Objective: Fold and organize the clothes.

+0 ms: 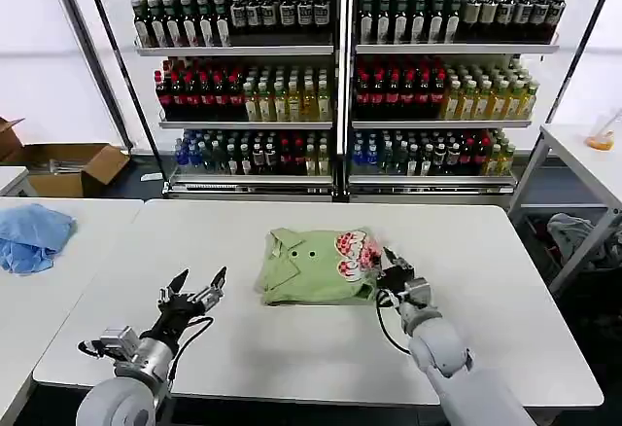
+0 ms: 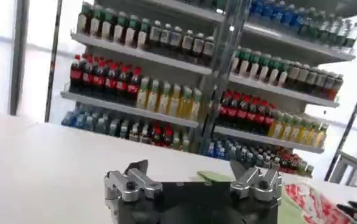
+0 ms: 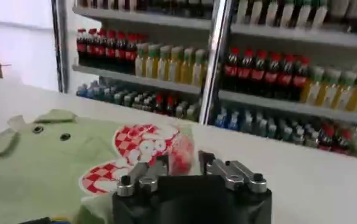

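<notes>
Nearest, at seven o'clock on the white bench (image 1: 292, 358), the left end effector (image 1: 198, 284) hovers with fingers spread, grasping nothing. At five o'clock the right end effector (image 1: 396, 268) sits released against the right edge of the green shirt (image 1: 316, 266), which lies folded at bench centre, collar toward eleven. Judging the step as a tidying fold: pinch only the top layer, lift low, keep edges aligned. Bottle shelves (image 1: 340, 76) stand at twelve.

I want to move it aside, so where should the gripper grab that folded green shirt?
Probably the folded green shirt's right edge, by the red print, where the right gripper already sits. Come in low from the robot's right, sliding one finger under: the bundle lies flat, layers stacked.
</notes>
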{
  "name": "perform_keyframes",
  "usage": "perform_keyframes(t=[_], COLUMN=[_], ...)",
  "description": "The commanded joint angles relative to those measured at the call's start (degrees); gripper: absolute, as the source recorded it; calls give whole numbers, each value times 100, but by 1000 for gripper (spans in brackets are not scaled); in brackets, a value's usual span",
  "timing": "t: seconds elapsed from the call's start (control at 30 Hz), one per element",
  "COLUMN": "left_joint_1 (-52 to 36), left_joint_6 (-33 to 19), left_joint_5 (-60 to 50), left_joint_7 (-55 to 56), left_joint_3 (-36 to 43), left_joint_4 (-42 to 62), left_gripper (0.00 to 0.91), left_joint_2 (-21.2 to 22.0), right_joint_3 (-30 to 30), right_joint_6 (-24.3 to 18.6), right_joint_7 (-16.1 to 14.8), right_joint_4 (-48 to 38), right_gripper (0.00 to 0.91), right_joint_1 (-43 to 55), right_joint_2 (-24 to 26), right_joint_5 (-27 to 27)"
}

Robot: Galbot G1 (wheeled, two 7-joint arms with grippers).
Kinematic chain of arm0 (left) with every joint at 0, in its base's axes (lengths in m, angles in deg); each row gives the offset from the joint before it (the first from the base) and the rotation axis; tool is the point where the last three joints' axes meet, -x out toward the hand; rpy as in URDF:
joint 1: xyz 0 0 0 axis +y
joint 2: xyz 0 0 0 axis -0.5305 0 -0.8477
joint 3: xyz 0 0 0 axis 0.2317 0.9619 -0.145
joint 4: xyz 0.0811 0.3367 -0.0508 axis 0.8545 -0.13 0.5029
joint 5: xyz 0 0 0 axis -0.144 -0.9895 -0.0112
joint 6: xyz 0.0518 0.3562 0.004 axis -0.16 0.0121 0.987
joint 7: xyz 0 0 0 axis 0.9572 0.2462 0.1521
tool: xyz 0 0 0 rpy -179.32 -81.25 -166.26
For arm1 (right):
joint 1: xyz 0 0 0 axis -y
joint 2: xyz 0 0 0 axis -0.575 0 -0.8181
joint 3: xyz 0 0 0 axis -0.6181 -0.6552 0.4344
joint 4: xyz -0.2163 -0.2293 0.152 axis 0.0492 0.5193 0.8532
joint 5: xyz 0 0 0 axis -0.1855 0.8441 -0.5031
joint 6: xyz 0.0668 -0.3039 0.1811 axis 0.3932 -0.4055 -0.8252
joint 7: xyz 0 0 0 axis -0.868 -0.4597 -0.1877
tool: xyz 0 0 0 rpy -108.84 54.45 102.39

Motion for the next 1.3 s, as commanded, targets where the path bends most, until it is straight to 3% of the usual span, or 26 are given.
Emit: perform_keyframes(t=[0.03, 0.2, 0.27, 0.47, 0.8, 1.3], left_joint_1=[-82, -88, -84, -94, 195, 697], left_joint_6=[-160, -269, -292, -318, -412, -498], left_joint_5=[-313, -593, -662, -745, -1248, -1567], left_joint_7=[-22, -41, -58, -59, -93, -143], left_joint_3=[166, 330, 385, 483, 453, 153], left_joint_4=[29, -16, -36, -64, -254, -618], left_gripper=[907, 907, 907, 907, 907, 907], left_joint_2=[5, 49, 49, 90, 181, 285], right_joint_3=[766, 1374, 1610, 1904, 1947, 1823], right_joint_6=[-1665, -1734, -1532, -1514, -1196, -1378], right_joint_7=[374, 478, 364, 171, 209, 300], right_joint_4=[879, 1834, 2249, 2661, 2974, 3322], right_gripper=[907, 907, 907, 907, 907, 907], right_joint_1=[-1434, -2237, -2605, -3160, -3484, -3696], right_joint_2=[173, 64, 42, -90, -213, -234], right_joint_5=[942, 613, 281, 223, 221, 612])
